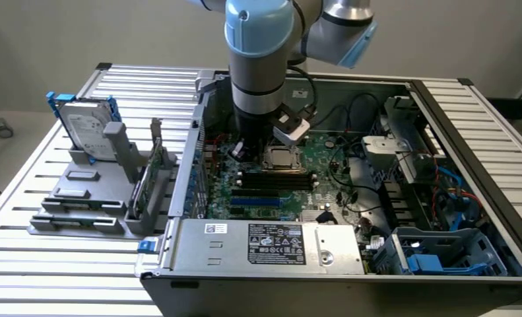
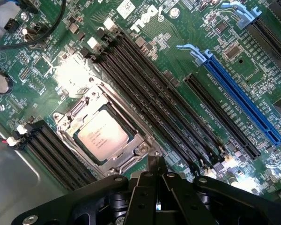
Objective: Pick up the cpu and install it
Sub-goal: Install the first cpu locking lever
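In the exterior view, a grey-and-pale-blue jointed robot arm reaches down into an open black metal computer case that lies on a ribbed, slatted aluminium bench. The arm's lower end stands just above the green circuit board, close beside the square metal socket where the small flat silvery-grey cpu sits. Long black memory slots lie just in front of the socket, with blue slots nearer the case's front edge. On the exterior view's left, a grey plastic fixture holds an upright silver hard drive in a blue bracket. A flat grey metal box with a printed label runs along the case's near edge.

In the wrist view, the cpu lies seated inside its shiny steel socket frame, its brushed metal top faintly printed and edged by a dark green rim. The matt black claw hangs above the board just beside that frame, its fingers pressed together and pinching nothing (the tips meet in one narrow point). A long glossy blue expansion slot and ridged black memory slots run diagonally across the green board.
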Tool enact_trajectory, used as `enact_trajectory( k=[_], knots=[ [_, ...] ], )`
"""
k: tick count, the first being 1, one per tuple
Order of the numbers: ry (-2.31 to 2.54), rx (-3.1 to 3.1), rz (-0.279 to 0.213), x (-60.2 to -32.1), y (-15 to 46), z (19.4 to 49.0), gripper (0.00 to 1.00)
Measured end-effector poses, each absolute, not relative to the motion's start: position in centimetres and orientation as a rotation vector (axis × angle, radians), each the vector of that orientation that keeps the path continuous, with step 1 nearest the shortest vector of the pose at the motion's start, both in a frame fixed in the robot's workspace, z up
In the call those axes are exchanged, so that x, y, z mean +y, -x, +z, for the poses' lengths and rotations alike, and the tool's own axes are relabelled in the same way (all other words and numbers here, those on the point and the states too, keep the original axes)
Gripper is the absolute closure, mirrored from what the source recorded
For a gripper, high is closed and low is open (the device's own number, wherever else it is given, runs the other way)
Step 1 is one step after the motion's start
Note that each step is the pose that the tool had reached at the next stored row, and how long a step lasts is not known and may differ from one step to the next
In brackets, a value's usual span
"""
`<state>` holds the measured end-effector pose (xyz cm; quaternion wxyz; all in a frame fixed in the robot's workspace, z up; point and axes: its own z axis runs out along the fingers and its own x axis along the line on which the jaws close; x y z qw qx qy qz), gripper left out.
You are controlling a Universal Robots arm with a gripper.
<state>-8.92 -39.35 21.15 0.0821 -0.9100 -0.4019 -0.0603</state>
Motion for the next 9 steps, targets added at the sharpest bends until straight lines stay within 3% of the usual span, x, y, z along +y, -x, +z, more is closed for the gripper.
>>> enact_trajectory(
  k=[9],
  knots=[
    [2.667,-1.297,-0.160,-38.34,8.92,21.50,0.89]
  ],
)
